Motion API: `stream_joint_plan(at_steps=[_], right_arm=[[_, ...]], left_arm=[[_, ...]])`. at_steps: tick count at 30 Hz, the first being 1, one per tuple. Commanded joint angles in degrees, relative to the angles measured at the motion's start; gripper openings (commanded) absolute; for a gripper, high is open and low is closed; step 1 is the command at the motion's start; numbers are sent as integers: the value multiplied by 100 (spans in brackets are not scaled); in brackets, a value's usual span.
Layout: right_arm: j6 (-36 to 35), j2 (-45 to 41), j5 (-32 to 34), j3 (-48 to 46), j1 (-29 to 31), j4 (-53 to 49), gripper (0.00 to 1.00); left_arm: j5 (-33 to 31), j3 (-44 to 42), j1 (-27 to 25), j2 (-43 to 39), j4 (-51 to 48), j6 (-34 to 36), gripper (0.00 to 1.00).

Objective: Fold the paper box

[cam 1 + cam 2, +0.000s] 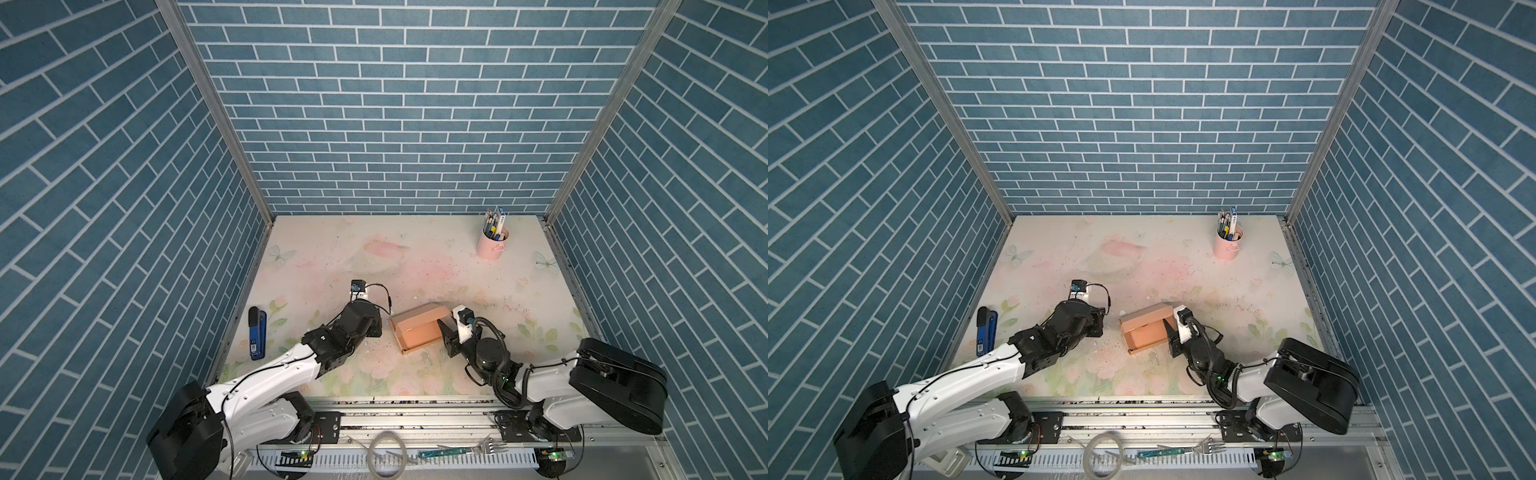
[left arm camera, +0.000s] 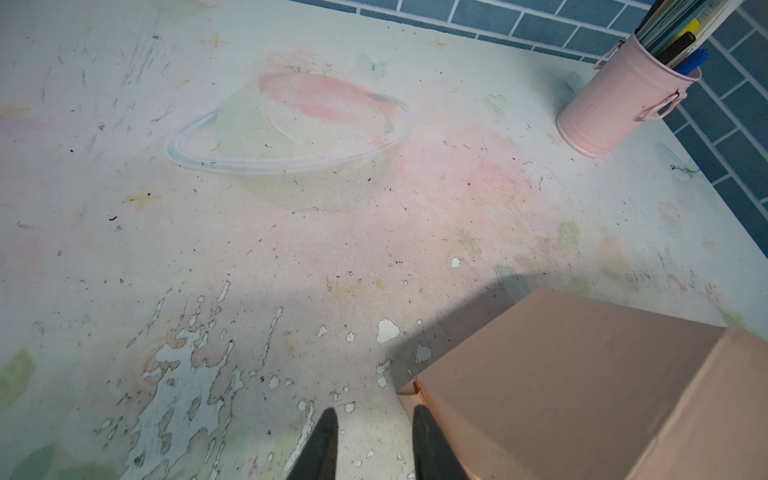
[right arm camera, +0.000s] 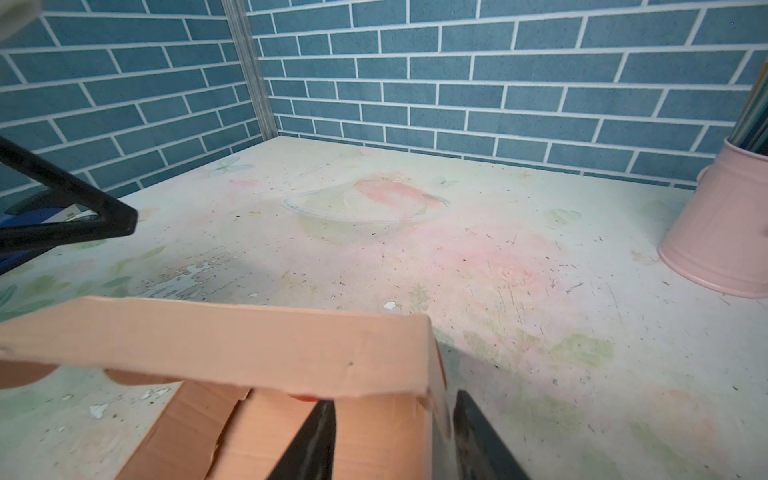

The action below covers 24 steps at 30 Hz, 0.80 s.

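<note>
The peach-orange paper box (image 1: 417, 330) sits on the table near the front middle, seen in both top views. Its inside faces up, and a long panel (image 3: 249, 345) leans over it from the far side. My right gripper (image 3: 395, 405) is open and straddles the box's right end wall, with one finger (image 3: 320, 432) inside the box and the other outside. My left gripper (image 2: 374, 415) is open just left of the box (image 2: 582, 395). Only bare table lies between its fingers, and one finger (image 2: 428, 436) is right beside the box's near corner.
A pink cup of pens (image 1: 492, 245) stands at the back right. A blue stapler (image 1: 257, 332) lies by the left wall. On the front rail lie a fork (image 1: 490, 449) and a clear ring (image 1: 386, 455). Blue brick walls close in three sides of the table.
</note>
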Motion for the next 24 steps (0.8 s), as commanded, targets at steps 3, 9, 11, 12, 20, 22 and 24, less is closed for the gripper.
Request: stream_joint_plan(at_steps=[3,9,11,12,20,22,24], right_arm=[[194,-1021,117,171,156,-2099,48],[632,-2151,220,367,249,-3965,48],[755,-2483,294,546,303,-4670,47],[793,-2632,306,636,336,-4958,47],[1033,-3214,465,1718,365,-6653,44],[1128,-2918,293,2215,281,-7040,44],[1280,-2614,-24,2631,83,-7329,43]], left_arm=[[-104,275,28,59,-670,-260,37],[-37,420,28,71,-1155,-506,44],[-8,451,28,115,-1281,-593,44],[44,477,28,135,-1345,-648,44],[483,632,28,405,-1562,-962,44],[600,716,28,512,-1582,-1023,44],[696,734,28,571,-1571,-1103,44]])
